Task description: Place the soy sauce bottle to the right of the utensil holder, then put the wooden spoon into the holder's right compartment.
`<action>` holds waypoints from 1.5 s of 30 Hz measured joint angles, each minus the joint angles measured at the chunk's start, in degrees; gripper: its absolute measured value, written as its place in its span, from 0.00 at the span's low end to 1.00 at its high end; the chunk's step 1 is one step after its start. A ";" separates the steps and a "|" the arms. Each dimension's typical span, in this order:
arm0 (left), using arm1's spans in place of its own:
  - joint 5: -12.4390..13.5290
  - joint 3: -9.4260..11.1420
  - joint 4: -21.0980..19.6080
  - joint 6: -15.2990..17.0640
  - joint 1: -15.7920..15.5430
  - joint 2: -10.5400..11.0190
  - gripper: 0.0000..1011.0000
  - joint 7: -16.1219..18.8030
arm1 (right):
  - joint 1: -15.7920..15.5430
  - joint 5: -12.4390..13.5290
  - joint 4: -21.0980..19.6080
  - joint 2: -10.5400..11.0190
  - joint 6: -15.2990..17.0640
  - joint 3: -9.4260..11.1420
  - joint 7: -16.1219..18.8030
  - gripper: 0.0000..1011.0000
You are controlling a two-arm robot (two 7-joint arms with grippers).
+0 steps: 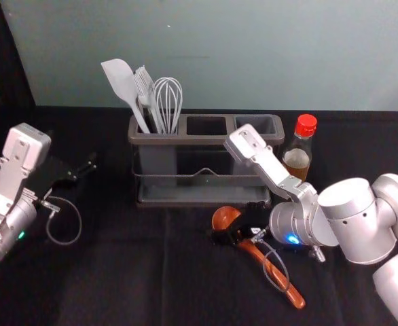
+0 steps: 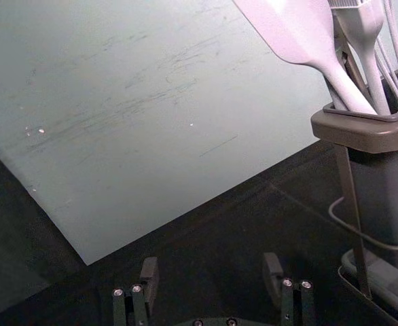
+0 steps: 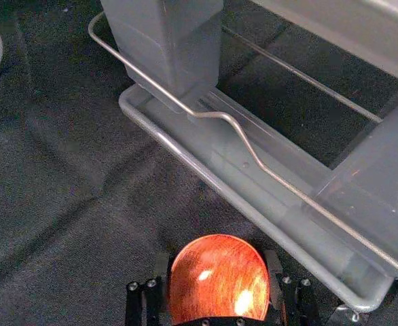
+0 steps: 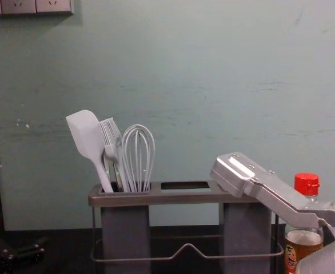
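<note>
The soy sauce bottle [image 1: 298,153], red-capped, stands upright just right of the utensil holder [image 1: 206,193]; the chest view also has the bottle [image 4: 306,234] there, partly behind the right arm. The wooden spoon [image 1: 277,277] lies on the table in front of the holder, bowl toward it, handle toward the front right. My right gripper [image 1: 237,227] is low over the spoon at its bowl. In the right wrist view the spoon's bowl [image 3: 219,278] shows gripped between the fingers of the right gripper [image 3: 219,275]. My left gripper [image 1: 83,171] is open, left of the holder; the left gripper [image 2: 210,278] holds nothing.
A white spatula [image 1: 121,83], a fork-like utensil [image 1: 146,92] and a whisk [image 1: 168,102] stand in the holder's left compartment. The right forearm [image 1: 270,168] reaches across the holder's front right corner. A pale wall [image 1: 212,54] rises behind the black-covered table.
</note>
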 joint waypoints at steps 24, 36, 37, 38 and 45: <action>0.00 0.01 0.00 0.00 0.00 0.00 0.99 0.00 | -5.58 0.34 -13.51 5.25 6.19 4.12 3.58 0.83; 0.00 0.00 0.00 0.00 0.00 0.00 0.99 0.00 | -9.09 0.53 -21.67 9.62 9.01 6.26 4.49 0.83; 0.00 0.00 0.00 0.00 0.00 0.00 0.99 0.00 | -9.35 0.58 -22.01 9.86 9.07 6.41 4.58 0.83; 0.00 0.00 0.00 0.00 0.00 0.00 0.99 0.00 | -9.72 0.65 -22.50 10.21 9.18 6.67 4.83 0.83; 0.00 0.00 0.00 0.00 0.00 0.00 0.99 0.00 | -10.07 0.87 -22.89 10.54 9.21 7.01 5.08 0.83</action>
